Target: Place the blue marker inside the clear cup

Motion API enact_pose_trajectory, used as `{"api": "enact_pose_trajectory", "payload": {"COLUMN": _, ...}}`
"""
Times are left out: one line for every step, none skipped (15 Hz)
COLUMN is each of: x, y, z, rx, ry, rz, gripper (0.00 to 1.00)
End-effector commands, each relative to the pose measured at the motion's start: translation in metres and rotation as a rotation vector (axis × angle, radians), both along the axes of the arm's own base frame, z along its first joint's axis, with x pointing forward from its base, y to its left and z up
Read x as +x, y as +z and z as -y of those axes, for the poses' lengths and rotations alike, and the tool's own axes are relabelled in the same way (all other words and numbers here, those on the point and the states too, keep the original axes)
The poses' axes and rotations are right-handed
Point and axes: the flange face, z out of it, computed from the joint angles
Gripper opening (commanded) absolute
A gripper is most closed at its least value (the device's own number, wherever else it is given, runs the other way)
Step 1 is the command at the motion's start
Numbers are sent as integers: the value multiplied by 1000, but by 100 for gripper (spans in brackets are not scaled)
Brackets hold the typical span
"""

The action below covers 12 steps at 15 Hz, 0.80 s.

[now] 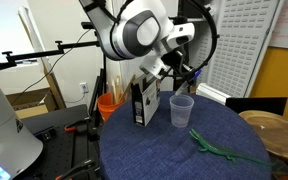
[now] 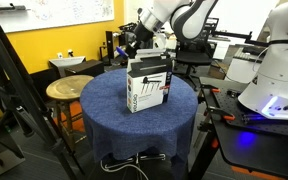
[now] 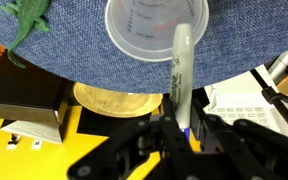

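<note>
In the wrist view my gripper [image 3: 180,128] is shut on the blue marker [image 3: 180,70]. Its grey barrel sticks out from between the fingers, and its far end overlaps the rim of the clear cup [image 3: 149,25], whose open mouth faces the camera. In an exterior view the gripper [image 1: 185,70] hangs just above the clear cup [image 1: 181,110], which stands upright on the blue round table [image 1: 164,145]. In the other exterior view the gripper [image 2: 134,47] is behind the carton, and the cup is hidden.
A black-and-white carton [image 1: 142,103] [image 2: 147,85] stands next to the cup. A green lizard toy [image 1: 219,150] [image 3: 29,18] lies on the cloth. An orange bucket [image 1: 108,104] sits off the table. A wooden stool [image 2: 66,90] [image 3: 114,100] stands beside the table.
</note>
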Motion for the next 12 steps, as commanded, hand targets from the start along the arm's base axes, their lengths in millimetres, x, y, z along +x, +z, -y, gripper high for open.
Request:
{"api": "enact_pose_trajectory", "payload": {"x": -14, "y": 3, "z": 6, "rx": 36, "ry": -10, "rz": 30, "gripper": 5}}
{"api": "enact_pose_trajectory", "payload": {"x": -15, "y": 3, "z": 8, "rx": 36, "ry": -7, "rz": 32, "gripper": 5}}
{"api": "enact_pose_trajectory", "payload": {"x": -17, "y": 2, "z": 10, "rx": 38, "ry": -9, "rz": 34, "gripper": 5}}
{"api": "enact_pose_trajectory", "payload": {"x": -18, "y": 1, "z": 13, "rx": 38, "ry": -10, "rz": 34, "gripper": 5}}
{"api": "enact_pose_trajectory", "payload": {"x": -18, "y": 0, "z": 16, "rx": 36, "ry": -9, "rz": 32, "gripper": 46}}
{"api": "enact_pose_trajectory", "payload": {"x": -18, "y": -1, "z": 19, "rx": 32, "ry": -9, "rz": 29, "gripper": 47}}
{"api": "enact_pose_trajectory", "payload": {"x": -18, "y": -1, "z": 21, "rx": 31, "ry": -9, "rz": 28, "gripper": 53}}
{"api": "enact_pose_trajectory", "payload": {"x": -18, "y": -1, "z": 23, "rx": 29, "ry": -8, "rz": 26, "gripper": 60}}
{"api": "enact_pose_trajectory", "payload": {"x": -19, "y": -1, "z": 24, "rx": 26, "ry": -6, "rz": 27, "gripper": 67}}
{"api": "enact_pose_trajectory", "payload": {"x": -19, "y": -1, "z": 26, "rx": 25, "ry": -5, "rz": 26, "gripper": 75}}
{"api": "enact_pose_trajectory", "payload": {"x": -20, "y": -1, "z": 26, "rx": 23, "ry": -2, "rz": 21, "gripper": 82}}
{"api": "enact_pose_trajectory", "payload": {"x": -20, "y": -1, "z": 27, "rx": 20, "ry": -5, "rz": 15, "gripper": 91}}
